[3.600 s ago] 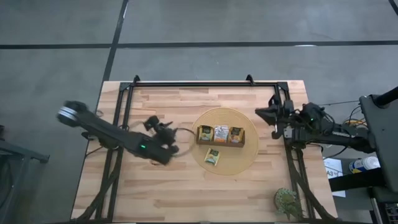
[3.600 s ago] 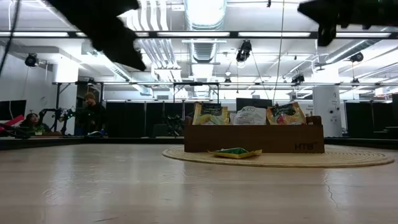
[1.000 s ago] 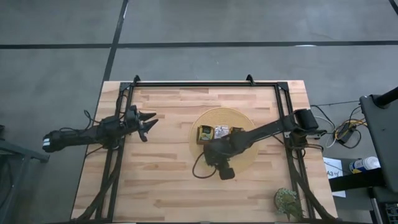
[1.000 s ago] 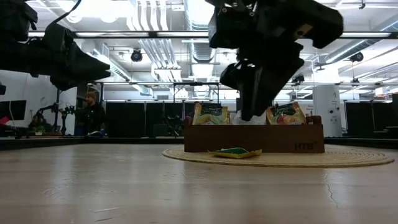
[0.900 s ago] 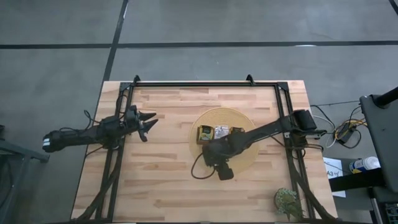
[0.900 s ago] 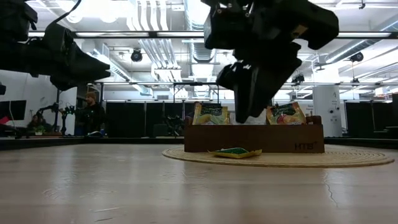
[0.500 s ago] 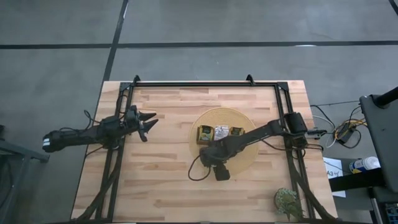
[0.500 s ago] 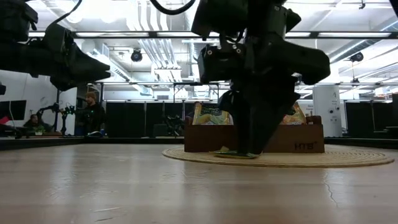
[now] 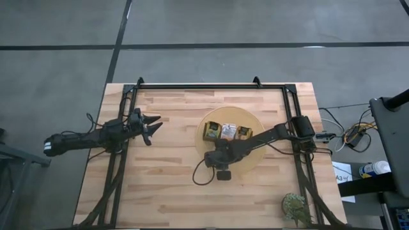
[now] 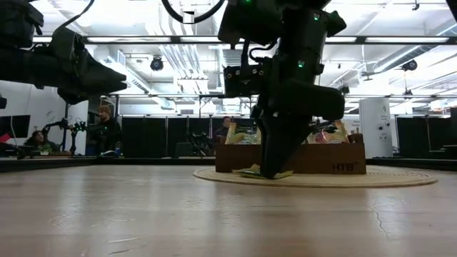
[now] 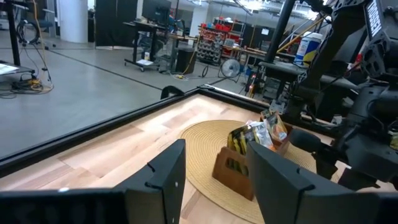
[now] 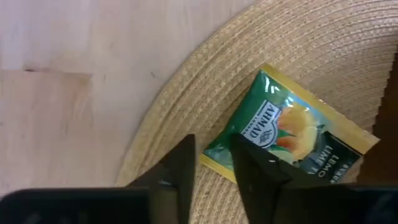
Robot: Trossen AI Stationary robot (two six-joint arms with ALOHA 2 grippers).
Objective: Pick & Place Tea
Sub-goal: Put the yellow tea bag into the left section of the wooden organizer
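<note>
One yellow-green tea packet lies flat on the round woven mat, in front of the brown wooden tray, where more packets stand on edge. My right gripper points steeply down at this packet's corner. Its fingers are a little apart and astride the packet's edge. In the low view its tips reach down to the packet. My left gripper waits open and level over the table's left edge, empty. My right gripper comes from above at the packet's corner nearest the mat's rim. One finger stands over the printed face, the other over bare mat, with the yellow edge in the gap. The packet lies flat. Whether it is pinched I cannot tell.
A black rail frame runs around the table's far and side edges. A green leafy object sits at the near right corner. Bare wood lies left of the mat. A person stands in the room far behind.
My right gripper has come down from high beside the tray onto the mat at the packet, tipping steeper and turning a lot. The mat, with the tray on it, has slid slightly toward the table's far edge.
</note>
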